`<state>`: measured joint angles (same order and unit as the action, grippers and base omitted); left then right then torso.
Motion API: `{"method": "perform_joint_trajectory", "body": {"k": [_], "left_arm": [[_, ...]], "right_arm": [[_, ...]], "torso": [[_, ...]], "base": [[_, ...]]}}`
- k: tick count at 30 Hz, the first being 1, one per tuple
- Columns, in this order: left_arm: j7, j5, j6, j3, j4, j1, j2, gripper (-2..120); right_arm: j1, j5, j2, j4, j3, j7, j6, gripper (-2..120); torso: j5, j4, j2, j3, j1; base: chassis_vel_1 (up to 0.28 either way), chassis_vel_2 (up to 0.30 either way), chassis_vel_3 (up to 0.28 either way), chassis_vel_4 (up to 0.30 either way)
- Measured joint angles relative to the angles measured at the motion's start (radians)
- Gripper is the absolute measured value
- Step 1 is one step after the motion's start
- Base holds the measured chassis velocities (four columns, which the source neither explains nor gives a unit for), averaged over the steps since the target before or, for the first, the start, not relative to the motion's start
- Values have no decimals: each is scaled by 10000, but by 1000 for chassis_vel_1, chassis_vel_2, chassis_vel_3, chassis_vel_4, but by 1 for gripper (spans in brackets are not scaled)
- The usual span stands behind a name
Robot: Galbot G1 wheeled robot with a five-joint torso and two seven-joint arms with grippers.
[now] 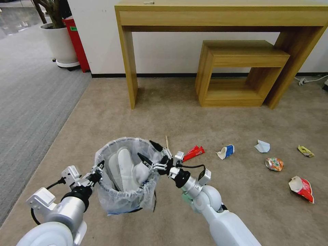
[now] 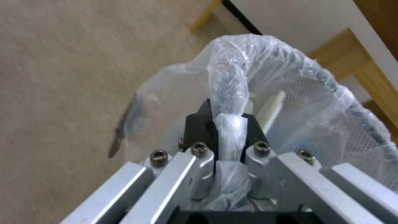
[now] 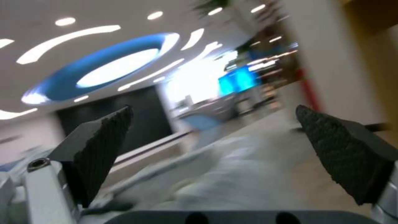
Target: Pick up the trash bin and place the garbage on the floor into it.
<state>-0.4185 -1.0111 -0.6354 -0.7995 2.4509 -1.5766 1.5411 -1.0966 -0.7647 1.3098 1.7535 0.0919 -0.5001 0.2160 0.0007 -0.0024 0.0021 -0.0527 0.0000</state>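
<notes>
The trash bin (image 1: 124, 201), lined with a crinkled whitish bag, hangs above the tan floor (image 1: 191, 116). My left gripper (image 1: 97, 171) is shut on its near-left rim, and in the left wrist view the black fingers (image 2: 199, 127) pinch the bag-wrapped rim (image 2: 226, 93). Two white slippers (image 1: 124, 167) stand inside the bin. My right gripper (image 1: 148, 152) is open over the bin's right rim with nothing between its fingers (image 3: 104, 137). To the right on the floor lie a wooden stick (image 1: 167, 140), a red wrapper (image 1: 193, 152), a blue-white cup (image 1: 226, 151), a crushed can (image 1: 274, 164), a red-white cup (image 1: 302, 188) and a yellow wrapper (image 1: 305, 151).
A tall wooden desk (image 1: 222, 20) with a lower wooden stool (image 1: 239, 71) under it stands against the wall ahead. A white scrap (image 1: 262, 146) lies among the litter. Grey striped carpet (image 1: 30, 102), a white planter (image 1: 60, 44) and a red bin (image 1: 78, 42) are at the left.
</notes>
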Motion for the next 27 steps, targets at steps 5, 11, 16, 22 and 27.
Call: {"method": "perform_joint_trajectory", "body": {"k": [5,11,16,22,27], "left_arm": [[-7,-178,67,-782,-297,299,-233,3],[6,-332,189,-1766,-606,485,-434,3],[50,-532,215,-2641,-943,585,-630,3],[59,-1064,215,-3348,-1143,658,-822,3],[58,-1560,208,-3975,-1398,664,-996,3]], "right_arm": [[-327,1136,-159,671,738,2395,252,100],[-929,2120,-380,1284,2240,3595,1019,100],[-1773,2613,-316,1589,4044,3562,1512,100],[-2431,2794,-112,1607,4949,3491,1988,100],[-3051,2844,12,1482,5419,3317,2735,100]], "torso": [[-1,-1,0,0,0],[-1,-2,0,0,0],[0,0,0,0,0],[0,-2,0,0,0],[1,-1,0,1,-1]], "base": [[0,0,0,0],[0,0,0,0],[0,0,0,0],[0,0,0,0],[0,0,0,0]]}}
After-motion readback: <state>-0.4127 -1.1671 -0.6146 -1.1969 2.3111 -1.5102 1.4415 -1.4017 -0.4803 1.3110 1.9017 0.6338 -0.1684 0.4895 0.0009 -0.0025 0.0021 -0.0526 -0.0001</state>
